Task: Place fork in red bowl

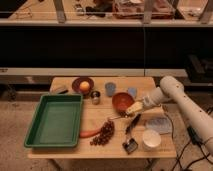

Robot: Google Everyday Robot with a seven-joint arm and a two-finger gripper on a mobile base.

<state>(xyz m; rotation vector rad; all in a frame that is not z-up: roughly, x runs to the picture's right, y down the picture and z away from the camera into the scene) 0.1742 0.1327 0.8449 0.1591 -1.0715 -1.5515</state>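
The red bowl (121, 101) stands near the middle of the wooden table (145, 82), right of a small metal cup (95, 97). My gripper (131, 110) reaches in from the right on the white arm (170, 92) and hangs low just off the bowl's front right rim. A slim pale fork (116, 118) shows as a thin line just left of the gripper, in front of the bowl. I cannot tell whether the gripper holds it.
A green tray (55, 120) fills the left side. A dark red plate with an orange fruit (82, 85) sits behind it. Two blue cups (110, 89), a carrot (89, 133), grapes (104, 132), a black-handled tool (131, 136), a white bowl (151, 139) and a grey cloth (159, 125) surround the gripper.
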